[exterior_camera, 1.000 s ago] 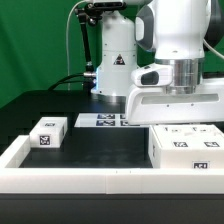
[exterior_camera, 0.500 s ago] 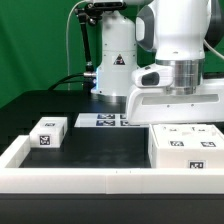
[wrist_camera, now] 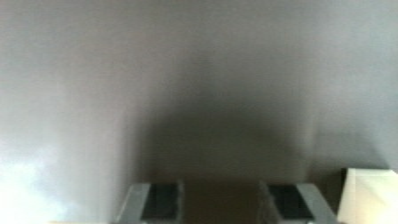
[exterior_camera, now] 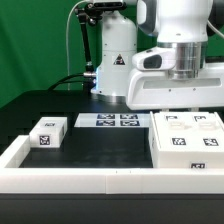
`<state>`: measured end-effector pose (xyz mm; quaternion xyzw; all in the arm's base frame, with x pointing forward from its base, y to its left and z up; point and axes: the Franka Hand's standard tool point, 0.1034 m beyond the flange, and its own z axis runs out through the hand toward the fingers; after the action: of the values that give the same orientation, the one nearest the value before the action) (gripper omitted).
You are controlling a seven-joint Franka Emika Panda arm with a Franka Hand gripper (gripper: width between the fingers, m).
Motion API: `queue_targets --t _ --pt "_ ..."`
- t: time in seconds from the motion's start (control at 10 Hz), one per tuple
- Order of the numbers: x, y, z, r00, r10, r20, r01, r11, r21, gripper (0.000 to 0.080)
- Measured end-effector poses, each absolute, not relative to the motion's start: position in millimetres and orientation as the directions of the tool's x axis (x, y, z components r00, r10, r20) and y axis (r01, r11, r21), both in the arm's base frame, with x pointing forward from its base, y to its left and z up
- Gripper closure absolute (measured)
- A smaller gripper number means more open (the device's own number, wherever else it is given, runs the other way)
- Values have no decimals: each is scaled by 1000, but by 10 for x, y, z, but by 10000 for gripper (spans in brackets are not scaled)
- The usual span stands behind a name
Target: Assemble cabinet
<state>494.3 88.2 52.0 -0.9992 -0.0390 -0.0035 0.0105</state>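
The cabinet (exterior_camera: 186, 146), a large white box with square tags on its top and front, stands at the exterior view's right on the black mat. My gripper (exterior_camera: 180, 106) is at its back; the fingers are hidden behind the cabinet. In the wrist view the gripper (wrist_camera: 222, 190) is closing. Its two dark fingers (wrist_camera: 155, 200) stand apart with nothing between them over a blurred grey surface. A white edge (wrist_camera: 374, 195) shows beside one finger; it looks like the cabinet.
A small white tagged block (exterior_camera: 47, 133) lies at the exterior view's left. The marker board (exterior_camera: 112, 121) lies at the back middle. A long white border rail (exterior_camera: 90, 179) runs along the front and up the left side. The arm's base (exterior_camera: 112, 60) stands behind.
My gripper has risen and the cabinet's back has tipped up with it, so more of the cabinet's tagged top shows. The small block has not moved.
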Motion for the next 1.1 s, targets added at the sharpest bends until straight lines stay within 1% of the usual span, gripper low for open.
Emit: queue_targets --t 0.1,0.4,0.5,0.6,0.8,1.0,1.1 --pt "4958 886 586 997 82 11 82 -996 -20 595" --pt "4945 884 555 997 82 6 82 -996 -20 595" --pt "4935 863 503 997 79 10 79 -997 -20 595" --pt "4944 836 561 997 81 7 81 -997 -17 595" --pt "4978 821 768 996 88 1 88 -996 -12 598" --pt "5050 814 910 996 91 -18 91 -996 -7 599" --pt "5039 820 879 996 92 -14 92 -996 -8 599"
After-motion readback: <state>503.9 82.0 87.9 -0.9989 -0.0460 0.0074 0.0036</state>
